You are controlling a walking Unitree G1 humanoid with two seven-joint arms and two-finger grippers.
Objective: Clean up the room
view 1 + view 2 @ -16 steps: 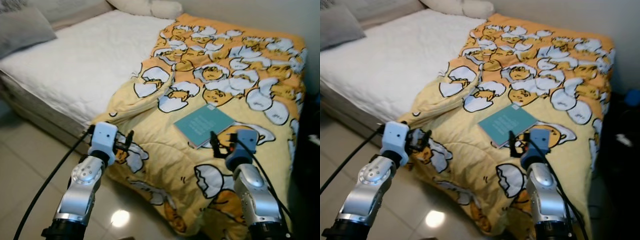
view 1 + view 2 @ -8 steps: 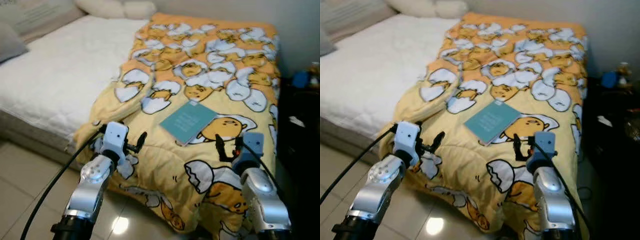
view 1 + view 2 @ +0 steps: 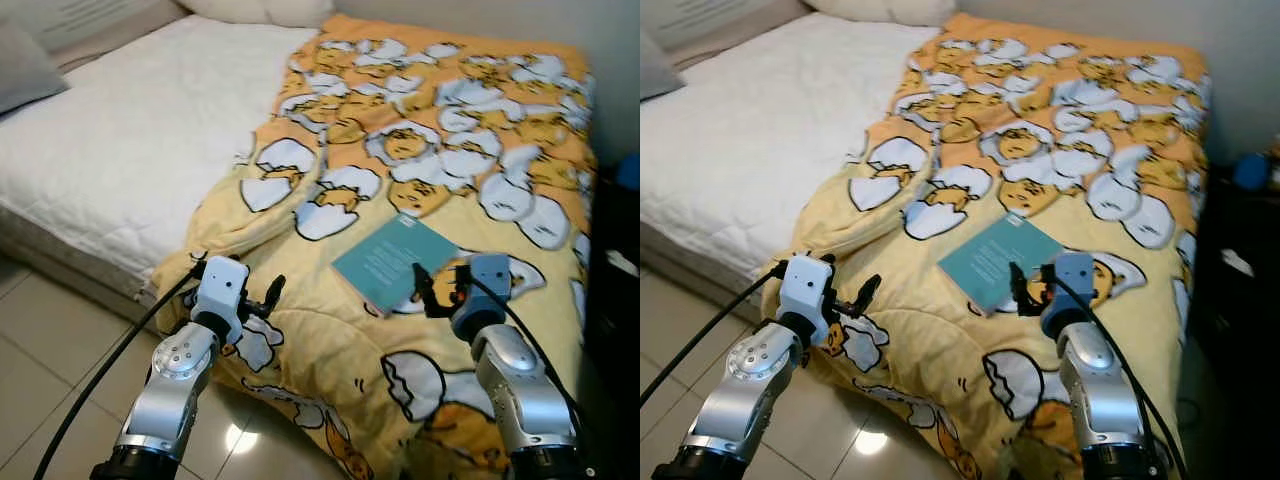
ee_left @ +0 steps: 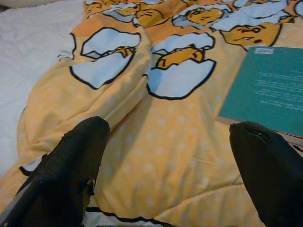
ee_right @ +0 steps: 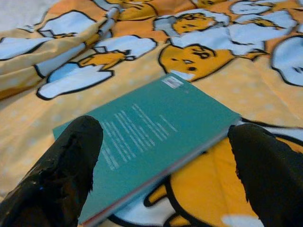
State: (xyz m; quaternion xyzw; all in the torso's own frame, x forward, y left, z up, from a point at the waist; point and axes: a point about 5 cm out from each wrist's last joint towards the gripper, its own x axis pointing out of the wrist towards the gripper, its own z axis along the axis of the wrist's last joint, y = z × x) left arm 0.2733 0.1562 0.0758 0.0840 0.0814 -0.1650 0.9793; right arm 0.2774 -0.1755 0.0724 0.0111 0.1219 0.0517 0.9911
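Right gripper (image 3: pixel 434 291) spread wide, hovering just short of the near edge of book (image 3: pixel 394 261), fingers (image 5: pixel 66 170) framing it, touching nothing. Left gripper (image 3: pixel 262 297) likewise spread, poised over the near left corner of blanket (image 3: pixel 450 150), holding nothing. Teal book lying flat, back cover up, on the yellow egg-print blanket, well right of the left gripper. Blanket draped over the right half of bed (image 3: pixel 130 150) and hanging toward floor (image 3: pixel 50 380); bare white mattress to the left, pillows (image 3: pixel 265 10) at the head.
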